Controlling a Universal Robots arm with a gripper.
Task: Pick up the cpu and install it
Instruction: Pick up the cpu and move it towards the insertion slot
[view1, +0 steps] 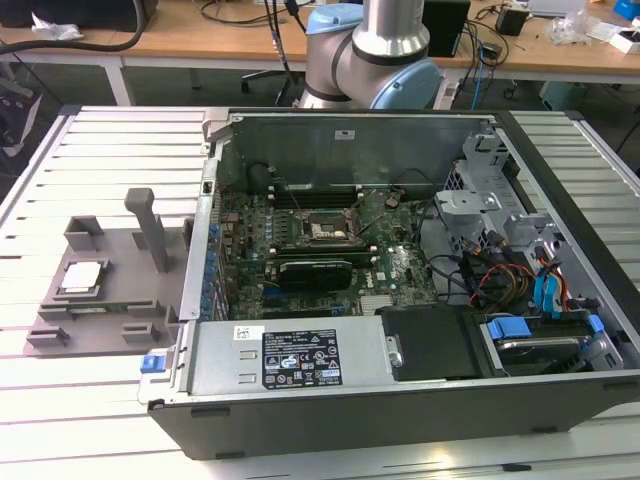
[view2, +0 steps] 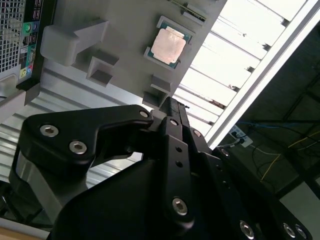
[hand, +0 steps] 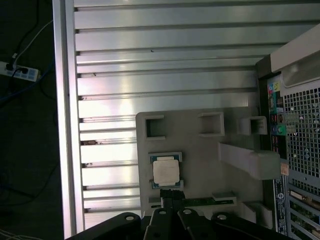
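The cpu (view1: 82, 278) lies flat, metal top up, in a shallow seat of the grey tray (view1: 125, 295), which rests on the slatted table (view1: 120, 150) at the exterior view's left, outside the open computer case (view1: 350, 440) and well apart from the empty socket (view1: 322, 232) on the board within. It is square, so it has no long axis to speak of; its edges run parallel with the tray's own edges. In both wrist views the cpu (hand: 166, 171) sits just beyond the tips of the gripper (hand: 170, 196), close in line with them yet apart from them, with bare tray between chip and tips. The gripper (view2: 169, 105) hangs above the tray, about over the cpu, and its jaws look pressed together with nothing pinched between them. In the first wrist view the seam between the two tips points straight at the chip, so I judge that the closing direction runs along one pair of the cpu's edges. The tips stand well above the tray. Nothing touches the cpu (view2: 169, 45), and it is not yet lifted.
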